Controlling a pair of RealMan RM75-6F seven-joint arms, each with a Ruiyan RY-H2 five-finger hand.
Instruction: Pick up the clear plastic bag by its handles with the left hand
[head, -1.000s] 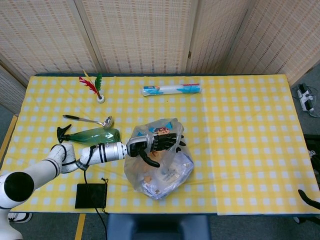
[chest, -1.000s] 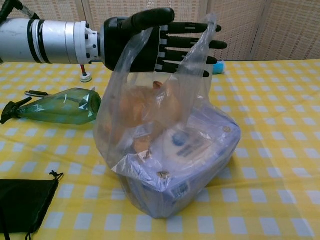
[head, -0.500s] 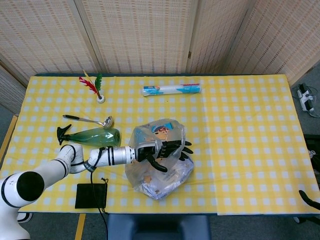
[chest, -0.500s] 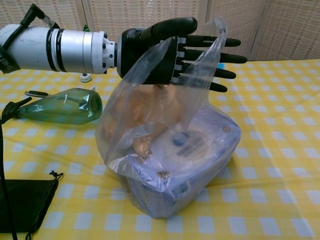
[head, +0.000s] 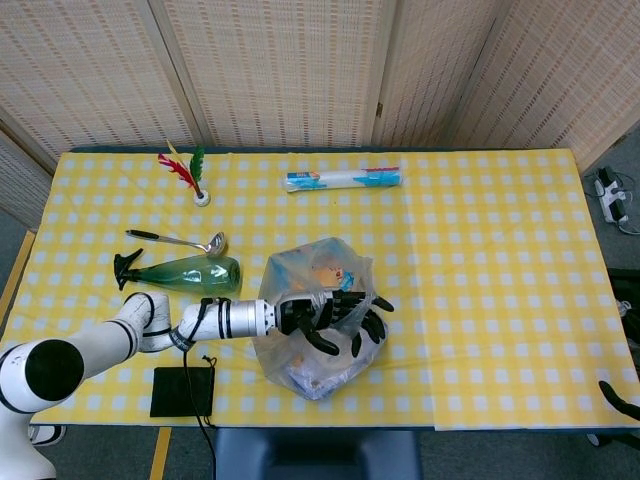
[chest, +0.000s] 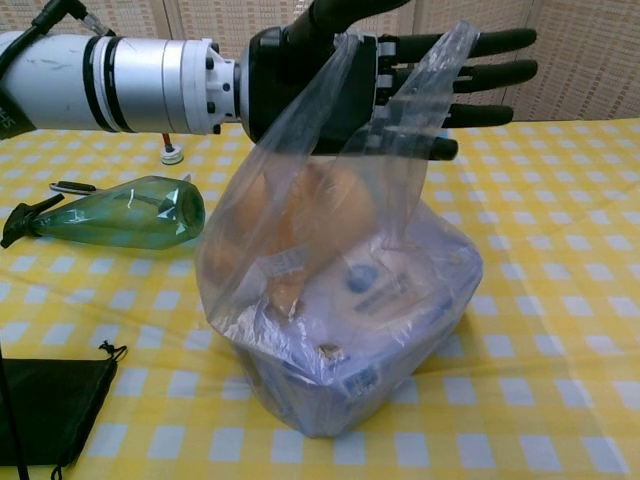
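Observation:
The clear plastic bag (head: 300, 375) (chest: 340, 320), filled with packaged goods, stands on the yellow checked table (head: 480, 260) near its front edge. My left hand (head: 330, 315) (chest: 380, 80) reaches in from the left and passes through the bag's handles (chest: 445, 50). Its fingers (chest: 490, 45) are partly curled, pointing right. The thin plastic is draped over the palm and pulled up taut, while the bag's bottom still rests on the cloth. A dark bit of my right hand (head: 615, 395) shows at the lower right edge, too little to read.
A green glass bottle (head: 185, 272) (chest: 120, 212) lies just left of the bag, a metal ladle (head: 180, 240) behind it. A black pouch (head: 182, 392) (chest: 45, 410) lies at the front left. A shuttlecock (head: 195, 175) and a wrapped roll (head: 343, 180) sit at the back.
My left hand has pushed further right through the handles and risen, pulling the plastic taut over the palm. The bag's base has stayed in place.

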